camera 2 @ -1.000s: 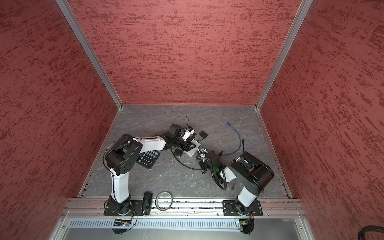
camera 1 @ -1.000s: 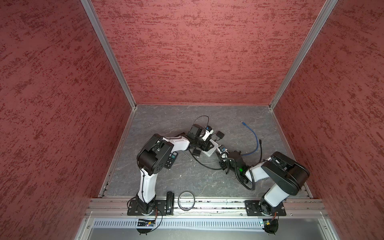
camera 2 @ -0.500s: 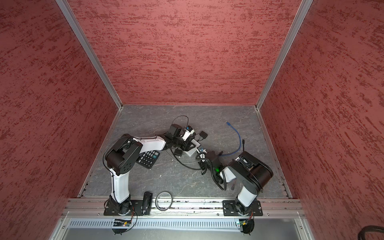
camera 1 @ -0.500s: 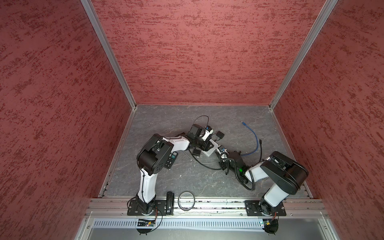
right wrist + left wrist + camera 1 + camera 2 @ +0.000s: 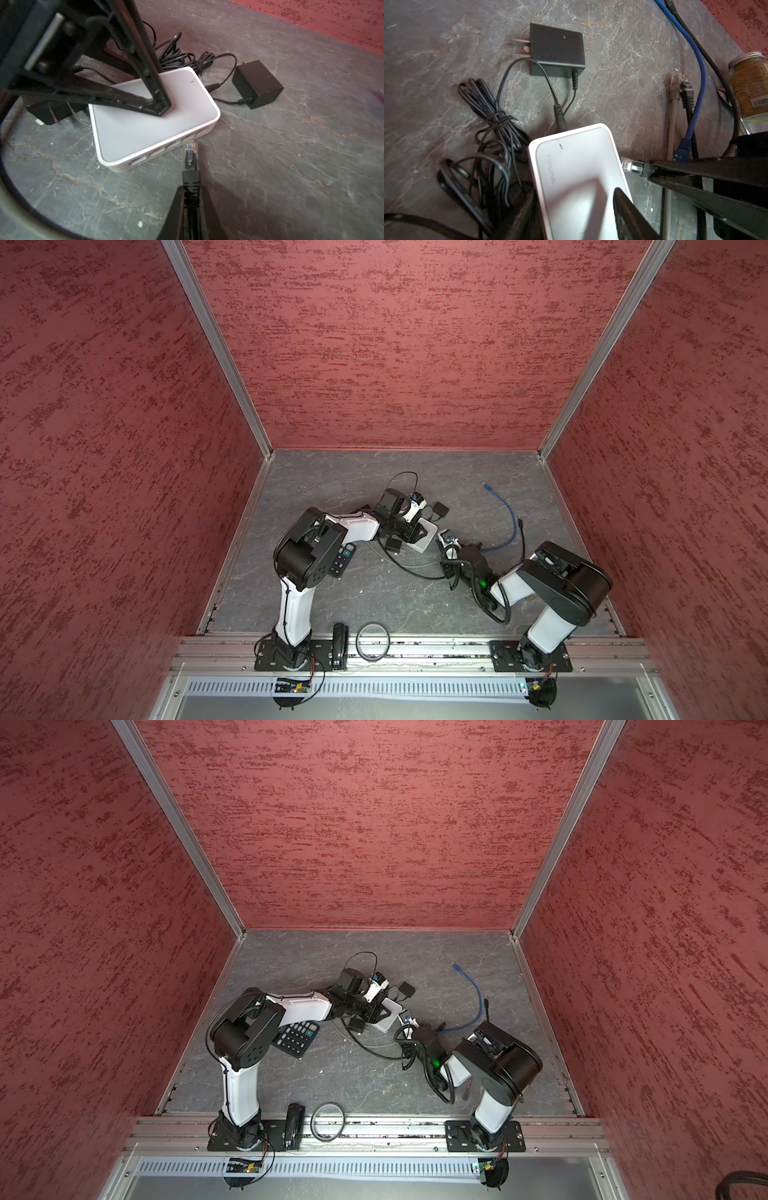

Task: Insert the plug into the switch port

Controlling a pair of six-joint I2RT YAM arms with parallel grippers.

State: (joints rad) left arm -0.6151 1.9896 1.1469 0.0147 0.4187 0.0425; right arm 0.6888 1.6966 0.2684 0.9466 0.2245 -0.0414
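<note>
Both top views look steeply down from high above the front rail, taking in the whole gray floor (image 5: 353, 597) and red walls. Each wrist view sits close and low, both framing the white switch (image 5: 577, 170) from opposite sides.

Grey stone-pattern floor (image 5: 374, 593), red textured walls. Left arm reaches in over white switch (image 5: 428, 537), left gripper (image 5: 409, 533) on it, jaws part open. Right gripper (image 5: 446, 541) just beside the switch's right end; plug held in its jaws. Blue cable (image 5: 509, 516) curves behind. Calculator (image 5: 343, 560) under left elbow. Grey ring (image 5: 373, 641) and black stapler (image 5: 339, 645) on front rail.
</note>
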